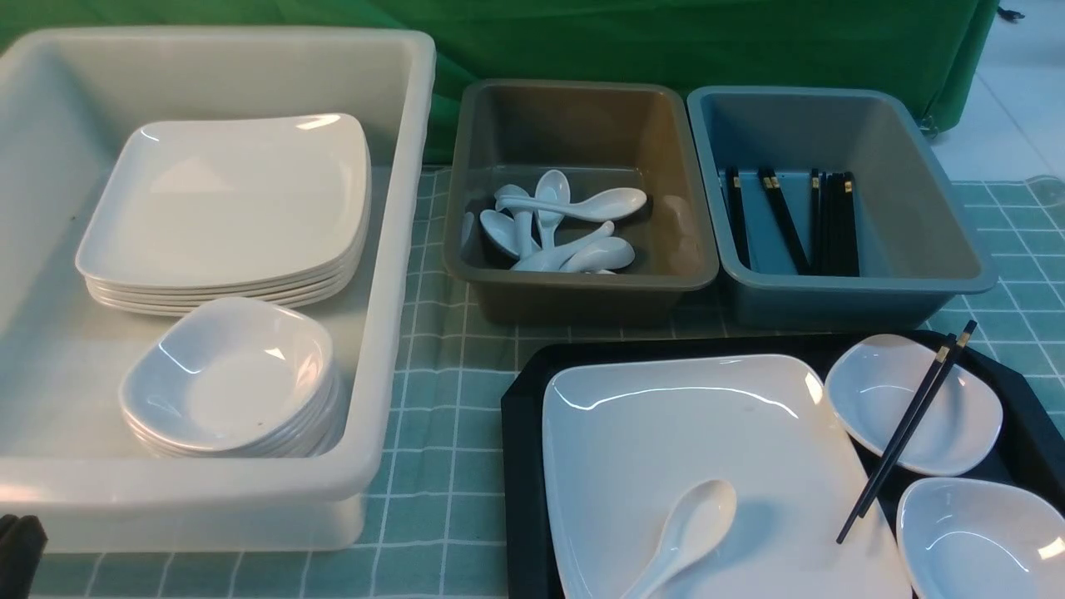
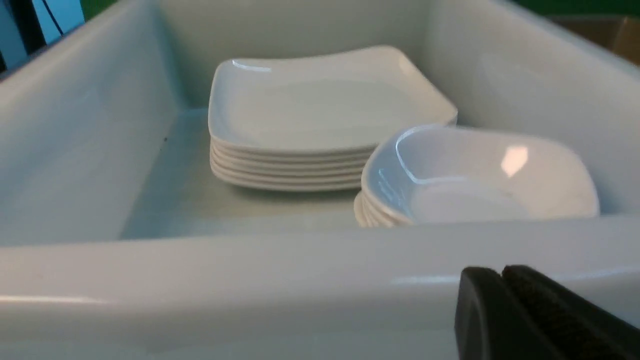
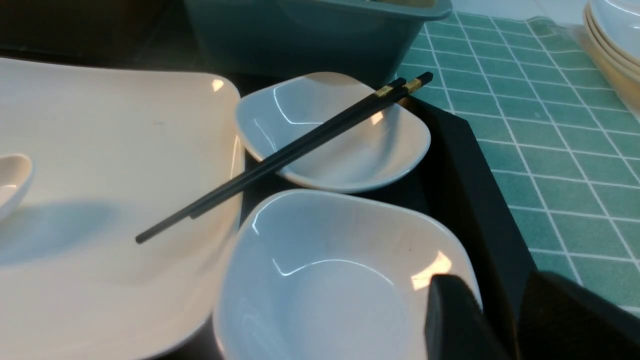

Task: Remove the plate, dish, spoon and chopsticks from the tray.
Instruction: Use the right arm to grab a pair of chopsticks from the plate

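Over the outer corner of the tray, right wrist view: right gripper (image 3: 495, 287) parted about halfway, gripping nothing, hovering by the rim of the near dish (image 3: 325, 280), a small rounded glossy white one. Beside it the far dish (image 3: 350, 150) of the same kind, both seated on the big black plastic rectangular tray (image 3: 460, 165) with raised rim. Pair of thin long black chopsticks (image 3: 300, 145) with gold bands bridging far dish and the large glossy white square plate (image 3: 110, 150). Only the bowl of the glossy white Chinese-style soup spoon (image 3: 12, 180) showing, resting on that plate. Nothing lifted off, so judged the opening step. Likely next: chopsticks or near dish. Sticks and spoon best cleared ahead of the plate and far dish beneath. Calls for a low, fine pinch catching both sticks together, without rolling them off the dish rim.

Left wrist view: left gripper (image 2: 501, 274) pressed shut, empty, moving just outside the near wall of a large white plastic bin (image 2: 250, 260). Inside: stacked square plates (image 2: 320, 110), stacked small dishes (image 2: 480, 185).

Front view: tray at near right, white bin at left, apart. Behind the tray, a grey-brown plastic bin (image 1: 582, 116) of sorted spoons (image 1: 557, 229) and a blue-grey plastic bin (image 1: 915, 166) of sorted chopsticks (image 1: 832, 225), side by side. Underneath everything, a teal-green checked tablecloth (image 1: 449, 416), slightly creased. Beyond, a green fabric backdrop (image 1: 666, 42); pale tiled floor (image 1: 1023, 108) at far right.
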Controlling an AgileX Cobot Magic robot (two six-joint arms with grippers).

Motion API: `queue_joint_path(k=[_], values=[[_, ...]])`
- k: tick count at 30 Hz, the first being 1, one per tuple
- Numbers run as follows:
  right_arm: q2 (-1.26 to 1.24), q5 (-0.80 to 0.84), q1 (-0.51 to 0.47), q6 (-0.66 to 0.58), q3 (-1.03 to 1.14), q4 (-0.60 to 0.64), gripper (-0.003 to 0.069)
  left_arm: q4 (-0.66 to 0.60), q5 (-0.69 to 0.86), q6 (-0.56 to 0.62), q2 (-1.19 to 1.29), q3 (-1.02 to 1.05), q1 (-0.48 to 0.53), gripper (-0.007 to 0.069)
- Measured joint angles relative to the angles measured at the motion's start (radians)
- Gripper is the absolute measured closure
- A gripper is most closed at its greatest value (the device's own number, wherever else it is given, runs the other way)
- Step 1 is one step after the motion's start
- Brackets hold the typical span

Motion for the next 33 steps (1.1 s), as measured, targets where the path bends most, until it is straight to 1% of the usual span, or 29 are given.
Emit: queue_joint_path(k=[2, 4, 7, 10, 12, 13, 15, 16, 19, 20, 23, 24, 26, 27, 28, 30, 31, 32, 33], values=[[0.000, 0.000, 0.000, 0.000, 0.000, 0.000, 0.0418, -0.044, -0.034, -0.018, 0.000, 0.000, 0.000, 0.0607], [0.000, 0.000, 0.000, 0.000, 0.000, 0.000, 0.0418, -0.170, -0.110, -0.068, 0.000, 0.000, 0.000, 0.0607], [0.000, -0.007, 0.000, 0.000, 0.000, 0.000, 0.0418, -0.299, -0.177, -0.133, 0.000, 0.000, 0.000, 0.0607], [0.000, -0.015, 0.000, 0.000, 0.000, 0.000, 0.0418, -0.345, -0.203, -0.172, 0.000, 0.000, 0.000, 0.0607], [0.000, -0.034, 0.000, 0.028, 0.000, 0.017, 0.0418, -0.377, -0.217, -0.202, 0.000, 0.000, 0.000, 0.0607], [0.000, -0.055, 0.000, 0.061, 0.000, 0.041, 0.0418, -0.383, -0.228, -0.221, 0.000, 0.000, 0.000, 0.0607], [0.000, -0.147, 0.002, 0.193, 0.000, 0.123, 0.0418, -0.390, -0.269, -0.288, 0.000, 0.000, 0.000, 0.0607], [0.000, -0.201, 0.003, 0.278, 0.000, 0.157, 0.0418, -0.390, -0.302, -0.337, 0.000, 0.000, 0.000, 0.0607], [0.000, -0.351, 0.007, 0.496, 0.000, 0.204, 0.0418, -0.376, -0.428, -0.463, 0.000, 0.000, 0.000, 0.0607], [0.000, -0.398, 0.007, 0.533, 0.000, 0.209, 0.0418, -0.354, -0.478, -0.505, 0.000, 0.000, 0.000, 0.0607], [0.000, -0.458, 0.007, 0.546, 0.000, 0.217, 0.0418, -0.320, -0.494, -0.541, 0.000, -0.025, 0.000, 0.0607], [0.000, -0.505, 0.007, 0.550, 0.000, 0.221, 0.0418, -0.287, -0.460, -0.557, -0.001, -0.083, 0.000, 0.0607], [0.000, -0.541, 0.007, 0.562, 0.000, 0.223, 0.0419, -0.265, -0.427, -0.557, 0.001, -0.134, 0.000, 0.0607], [0.000, -0.600, 0.010, 0.596, -0.002, 0.221, 0.0435, -0.213, -0.329, -0.557, 0.024, -0.258, 0.000, 0.0607], [0.000, -0.591, 0.018, 0.614, -0.018, 0.207, 0.0456, -0.181, -0.263, -0.557, 0.055, -0.327, 0.000, 0.0607], [0.014, -0.469, 0.042, 0.620, -0.107, 0.121, 0.0533, -0.135, -0.125, -0.557, 0.114, -0.454, 0.000, 0.0607], [0.035, -0.356, 0.062, 0.616, -0.186, 0.056, 0.0578, -0.121, -0.053, -0.555, 0.159, -0.510, 0.000, 0.0607], [0.048, -0.305, 0.066, 0.611, -0.204, 0.049, 0.0591, -0.119, -0.015, -0.550, 0.169, -0.539, 0.000, 0.0607], [0.099, -0.146, 0.098, 0.588, -0.333, -0.010, 0.0615, -0.114, 0.132, -0.508, 0.241, -0.635, 0.000, 0.0607]])
